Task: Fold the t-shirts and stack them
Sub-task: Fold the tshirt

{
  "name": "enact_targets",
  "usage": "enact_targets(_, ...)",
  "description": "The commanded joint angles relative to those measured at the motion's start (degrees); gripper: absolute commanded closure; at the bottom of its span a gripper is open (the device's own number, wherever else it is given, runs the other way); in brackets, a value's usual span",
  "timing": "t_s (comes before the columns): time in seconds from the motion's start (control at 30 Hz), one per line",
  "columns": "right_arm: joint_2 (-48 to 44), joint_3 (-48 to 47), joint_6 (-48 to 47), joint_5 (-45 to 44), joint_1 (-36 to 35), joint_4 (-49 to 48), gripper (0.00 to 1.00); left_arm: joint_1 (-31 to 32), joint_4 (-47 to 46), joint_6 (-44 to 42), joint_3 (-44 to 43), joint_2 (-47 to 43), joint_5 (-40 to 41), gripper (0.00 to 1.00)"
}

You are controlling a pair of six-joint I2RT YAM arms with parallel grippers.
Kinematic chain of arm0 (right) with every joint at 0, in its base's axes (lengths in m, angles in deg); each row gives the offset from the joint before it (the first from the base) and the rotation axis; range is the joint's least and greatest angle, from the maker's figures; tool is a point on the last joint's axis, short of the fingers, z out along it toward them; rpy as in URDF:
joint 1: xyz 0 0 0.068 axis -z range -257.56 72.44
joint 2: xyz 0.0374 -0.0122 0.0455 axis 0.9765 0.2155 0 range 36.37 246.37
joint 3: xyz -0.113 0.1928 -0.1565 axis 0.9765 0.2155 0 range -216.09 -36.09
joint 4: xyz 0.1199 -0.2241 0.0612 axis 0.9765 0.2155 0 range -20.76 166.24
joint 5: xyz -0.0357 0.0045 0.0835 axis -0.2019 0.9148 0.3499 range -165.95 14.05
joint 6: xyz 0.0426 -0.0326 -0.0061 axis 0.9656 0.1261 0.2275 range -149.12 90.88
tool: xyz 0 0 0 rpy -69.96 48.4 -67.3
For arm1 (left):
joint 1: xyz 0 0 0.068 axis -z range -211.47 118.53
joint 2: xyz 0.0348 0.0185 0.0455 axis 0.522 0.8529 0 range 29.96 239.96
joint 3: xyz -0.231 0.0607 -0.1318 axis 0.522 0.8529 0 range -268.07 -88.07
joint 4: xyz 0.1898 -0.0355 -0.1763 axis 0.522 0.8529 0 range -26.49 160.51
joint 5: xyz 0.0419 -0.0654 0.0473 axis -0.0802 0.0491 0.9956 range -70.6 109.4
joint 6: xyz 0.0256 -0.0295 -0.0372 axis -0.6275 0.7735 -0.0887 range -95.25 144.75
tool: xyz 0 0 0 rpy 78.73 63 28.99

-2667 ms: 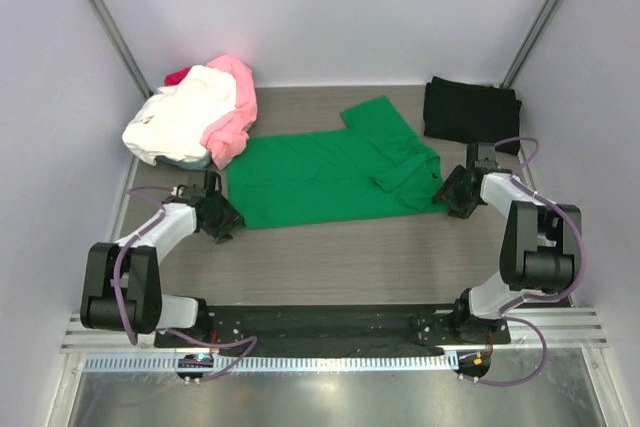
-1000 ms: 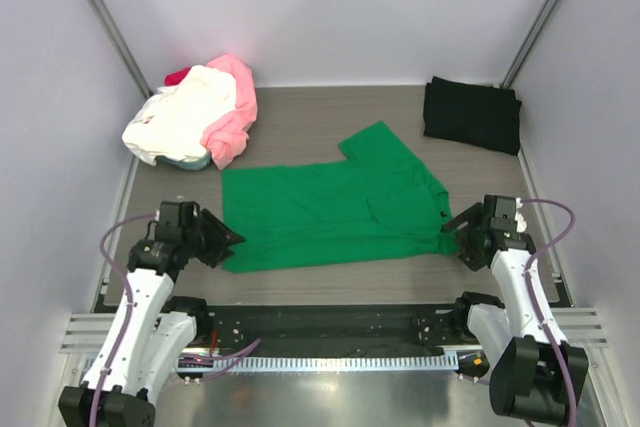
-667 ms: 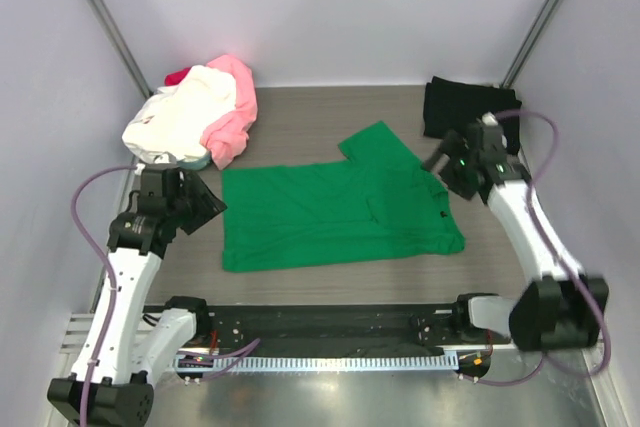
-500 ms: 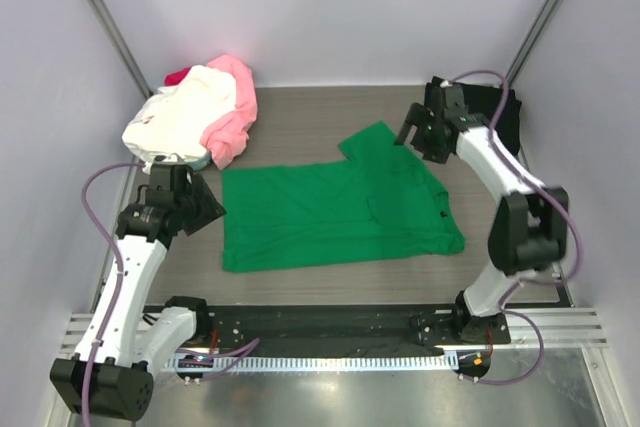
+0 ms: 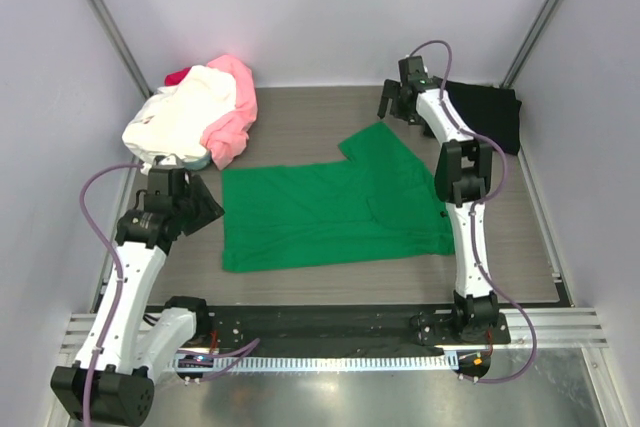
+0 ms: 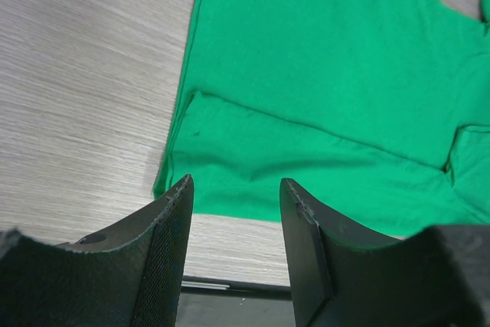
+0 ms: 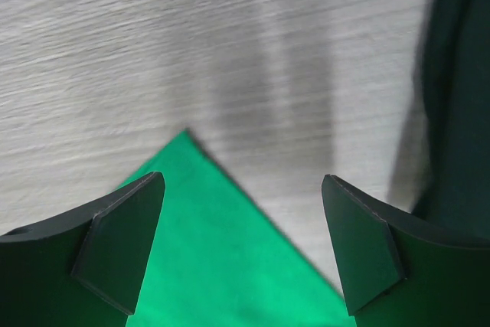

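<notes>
Right arm: I see it stretched far across the bench [image 5: 320, 122]. The right claw [image 5: 392, 105] is spread wide and empty above the far sleeve tip of the green t-shirt [image 5: 335, 209], with the black t-shirt [image 5: 485, 112] just beside. Left arm: raised. The left claw [image 5: 205, 209] is parted and empty, near the green shirt's left edge.

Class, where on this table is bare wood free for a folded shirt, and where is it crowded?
Free: the strip between the green shirt and the black rail; the far middle between the shirt pile and the right tool. Crowded: both far corners, holding the pile and the black shirt.
</notes>
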Motion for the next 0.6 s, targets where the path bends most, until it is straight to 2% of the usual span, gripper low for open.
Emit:
enact_targets(0.0, 3.89, -6.83, -3.76, -3.88, -1.57, 1.84, 0.1, -0.29, -2.29, -0.5, 0.25, -2.34, 1.42, 0.5)
enact_targets(0.23, 8.39, -9.74, -5.43, -4.32, -3.77, -0.89, 0.12, -0.38, -2.12, -0.41, 0.25, -2.25, 1.51, 0.5)
enact_targets(0.33, 8.92, -9.04, -5.87, -4.14, -4.91, -0.98, 0.23, -0.38, -2.12, -0.5, 0.25, -2.16, 1.42, 0.5)
enact_targets(0.37, 8.92, -8.6, -5.61, -3.97, -5.0, -0.98, 0.31, -0.38, -2.12, -0.5, 0.25, -2.25, 1.51, 0.5)
enact_targets(0.43, 8.48, -6.94, -5.34, -4.05, -5.62, -1.15, 0.37, -0.38, -2.12, -0.5, 0.25, -2.42, 1.68, 0.5)
enact_targets(0.53, 8.39, -5.7, -5.43, -3.44, -5.62, -1.51, 0.6, -0.38, -1.94, -0.41, 0.16, -2.87, 2.3, 0.5)
enact_targets(0.57, 8.39, -5.78, -5.52, -3.27, -5.53, -1.51, 0.78, -0.29, -1.94, -0.41, 0.25, -2.95, 2.56, 0.5)
